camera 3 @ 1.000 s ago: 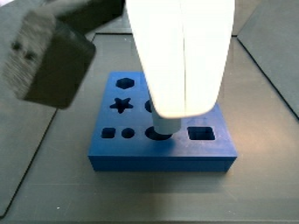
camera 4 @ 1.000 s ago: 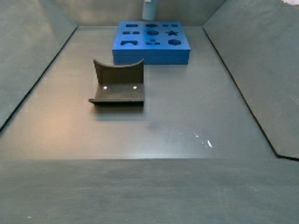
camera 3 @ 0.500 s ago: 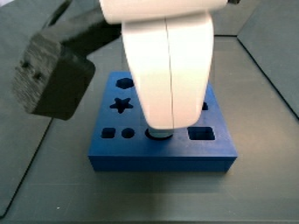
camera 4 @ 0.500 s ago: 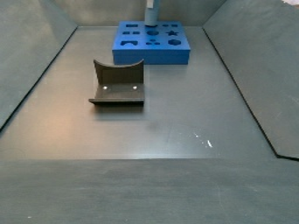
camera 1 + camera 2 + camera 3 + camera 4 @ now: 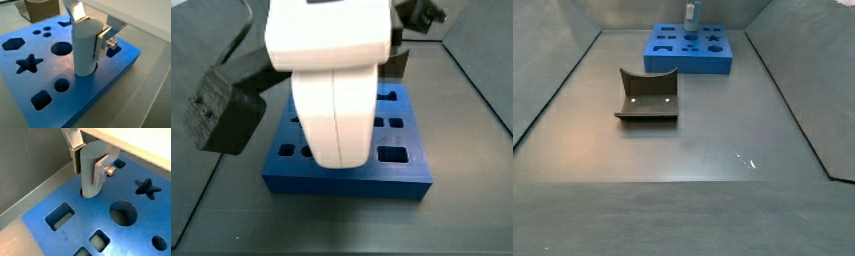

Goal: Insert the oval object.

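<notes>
The oval object (image 5: 85, 47) is a pale grey-white peg, and it stands upright between my gripper's (image 5: 89, 34) silver fingers. The gripper is shut on it. In both wrist views the peg's lower end sits inside a hole of the blue board (image 5: 110, 80); the other wrist view shows the peg (image 5: 91, 173), the gripper (image 5: 89, 165) and the board (image 5: 63, 235). In a side view the white gripper body (image 5: 335, 100) hides the peg and much of the board (image 5: 345, 178). In the far side view the peg (image 5: 688, 12) stands on the board (image 5: 687, 60).
The board has other open holes: a star (image 5: 27, 64), a round one (image 5: 121, 212), a rectangle (image 5: 60, 214) and several small ones. The dark fixture (image 5: 648, 95) stands on the grey floor in front of the board. Dark walls enclose the floor.
The gripper has come down over the board with the peg. The peg's lower end has gone deeper into its hole, and less of the peg shows above the board.
</notes>
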Robot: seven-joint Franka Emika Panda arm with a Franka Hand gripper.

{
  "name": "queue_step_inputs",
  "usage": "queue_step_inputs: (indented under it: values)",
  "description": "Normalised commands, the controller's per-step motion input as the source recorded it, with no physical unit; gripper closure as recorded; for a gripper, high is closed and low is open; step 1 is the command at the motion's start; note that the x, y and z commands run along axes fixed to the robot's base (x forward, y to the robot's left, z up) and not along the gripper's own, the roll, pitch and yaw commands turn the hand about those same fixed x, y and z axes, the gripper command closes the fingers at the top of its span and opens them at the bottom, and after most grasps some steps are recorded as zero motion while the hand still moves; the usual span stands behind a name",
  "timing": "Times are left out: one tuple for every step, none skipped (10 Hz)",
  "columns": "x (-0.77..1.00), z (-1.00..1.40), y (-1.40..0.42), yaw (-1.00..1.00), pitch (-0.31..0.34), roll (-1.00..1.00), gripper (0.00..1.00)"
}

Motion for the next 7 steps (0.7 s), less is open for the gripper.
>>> queue_step_inputs:
  values:
    - [0.24,-0.47,0.0,-0.26,0.051,0.0,1.0]
    - [0.31,-0.32,-0.01,-0.23,0.084,0.0,1.0]
    - [0.32,-0.26,-0.02,-0.22,0.1,0.0,1.0]
    - [0.29,-0.25,-0.01,-0.21,0.091,0.0,1.0]
    - [0.19,-0.12,-0.07,-0.19,0.051,0.0,1.0]
    - [0.03,-0.01,0.0,-0.02,0.0,-0.01,1.0]
    - [0.0,0.0,0.0,0.0,0.0,0.0,1.0]
